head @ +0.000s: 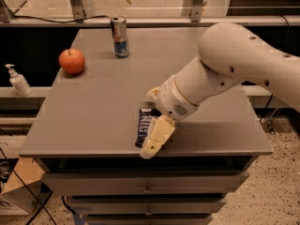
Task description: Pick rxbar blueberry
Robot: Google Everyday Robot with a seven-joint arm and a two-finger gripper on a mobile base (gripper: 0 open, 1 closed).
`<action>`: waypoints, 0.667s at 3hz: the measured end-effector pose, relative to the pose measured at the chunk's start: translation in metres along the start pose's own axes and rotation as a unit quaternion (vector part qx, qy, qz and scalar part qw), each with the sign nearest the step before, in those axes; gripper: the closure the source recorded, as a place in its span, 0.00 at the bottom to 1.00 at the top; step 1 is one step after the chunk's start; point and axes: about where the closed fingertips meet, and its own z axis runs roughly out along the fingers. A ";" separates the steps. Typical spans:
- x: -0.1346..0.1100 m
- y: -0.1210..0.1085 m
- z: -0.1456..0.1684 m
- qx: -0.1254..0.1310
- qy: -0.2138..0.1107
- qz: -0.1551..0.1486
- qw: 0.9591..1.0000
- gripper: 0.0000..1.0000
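The gripper (153,117) has its jaws spread, one overlapping the rxbar blueberry (142,124).

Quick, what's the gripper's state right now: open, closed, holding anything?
Gripper: down at the rxbar near the table front edge; open, not holding anything.

On table (93,121): apple (71,61) far left, can (120,36) behind and right of it, near back edge. Near front edge, about mid-width: rxbar blueberry (141,125), flat, well apart from both. Over bar: gripper (150,124) (fingers apart, one across bar's near right edge, other beyond far end). Left of table, on ledge: soap bottle (18,81).
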 end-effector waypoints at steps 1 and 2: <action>0.005 0.002 0.002 0.002 0.019 0.008 1.000 0.18; 0.001 0.003 -0.001 0.006 0.028 0.003 1.000 0.40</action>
